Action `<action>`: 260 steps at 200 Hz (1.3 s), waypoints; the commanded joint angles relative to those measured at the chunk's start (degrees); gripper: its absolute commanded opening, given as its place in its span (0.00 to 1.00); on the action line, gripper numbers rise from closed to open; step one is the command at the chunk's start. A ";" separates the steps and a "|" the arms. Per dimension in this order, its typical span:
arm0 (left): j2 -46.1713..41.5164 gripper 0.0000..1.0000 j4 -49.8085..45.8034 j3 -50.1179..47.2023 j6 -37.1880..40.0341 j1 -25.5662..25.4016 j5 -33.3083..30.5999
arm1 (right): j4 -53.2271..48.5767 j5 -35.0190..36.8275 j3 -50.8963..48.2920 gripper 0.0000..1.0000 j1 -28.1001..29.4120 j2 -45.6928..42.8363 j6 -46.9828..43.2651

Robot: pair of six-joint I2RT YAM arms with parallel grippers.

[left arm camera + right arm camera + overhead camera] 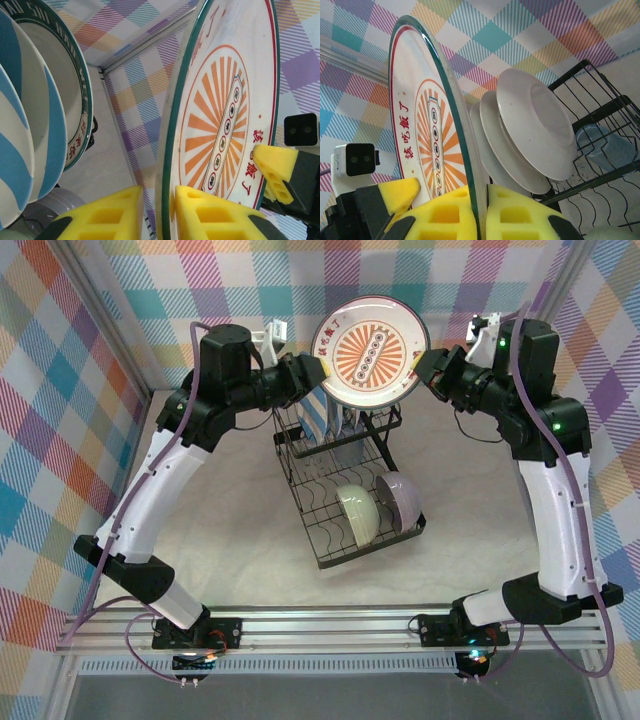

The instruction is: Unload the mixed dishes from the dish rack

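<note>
A round plate (370, 350) with an orange sunburst and green rim hangs upright above the far end of the black dish rack (325, 560). My right gripper (425, 368) is shut on its right edge, both yellow pads pressed to the rim (480, 192). My left gripper (318, 375) straddles the opposite edge (157, 192). One pad touches the printed face, and a narrow gap shows behind the plate. Blue-and-white striped plates (315, 415) stand in the rack's slots. A pale green bowl (358, 512) and a lavender bowl (402, 498) sit at the near end.
A translucent grey-blue tumbler (605, 145) lies in the rack's wire basket section. The standing plates (30, 140) are close beside the left gripper. Checkered walls enclose the white table (230, 530) on three sides.
</note>
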 commanded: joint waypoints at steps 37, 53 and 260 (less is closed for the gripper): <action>-0.92 0.03 5.26 -0.95 -3.25 -0.49 -0.52 | 4.83 -3.73 0.60 0.00 0.16 -0.42 -0.34; -2.04 0.00 6.91 -1.76 -4.75 -0.55 -1.10 | 4.98 -3.57 0.26 0.00 0.14 -0.49 -0.79; -7.55 0.00 3.84 1.05 -8.87 14.60 -8.70 | 14.20 -0.43 -12.83 0.99 0.15 -10.09 -6.77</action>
